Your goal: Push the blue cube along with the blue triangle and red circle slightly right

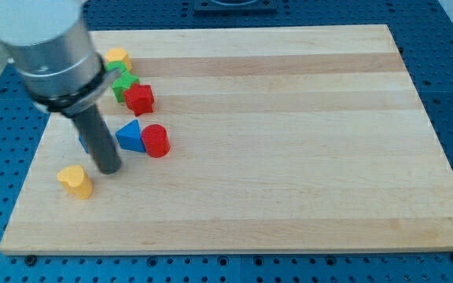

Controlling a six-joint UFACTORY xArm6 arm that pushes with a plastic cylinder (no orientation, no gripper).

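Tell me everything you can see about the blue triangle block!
The blue triangle is a small wedge-shaped block, a solid matte blue that looks like painted wood or plastic. It lies on the wooden board near the view's left. Its point faces up toward the view's top, with a darker side face. The red circle sits against its right side. My tip stands just to its left, close by; I cannot tell if they touch. A sliver of the blue cube peeks out behind the rod.

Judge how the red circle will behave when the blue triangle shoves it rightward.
The red circle stands upright on its flat end, so it likely slides, not rolls. Touching only the blue triangle, its round side may slip off sideways. It looks squat, so tipping seems unlikely.
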